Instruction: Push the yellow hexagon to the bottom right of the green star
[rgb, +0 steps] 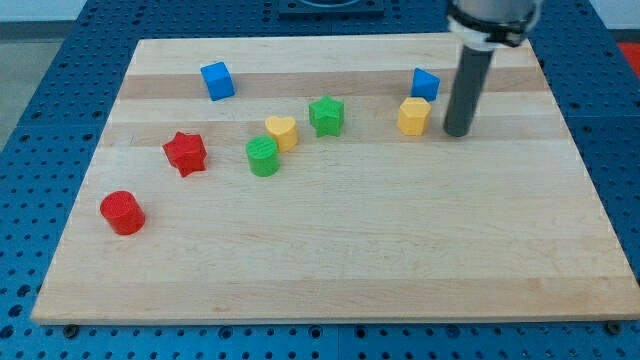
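My tip (457, 131) sits just to the view's right of the yellow hexagon (413, 116), very close to it but maybe not touching. I have no fingers, only a rod, so nothing is held. The yellow hexagon is well to the view's right of the green star (326, 115). A blue block (426, 84) sits right above the yellow hexagon. If I push crooked, the yellow hexagon may bump the blue block or hit the green star and move it.
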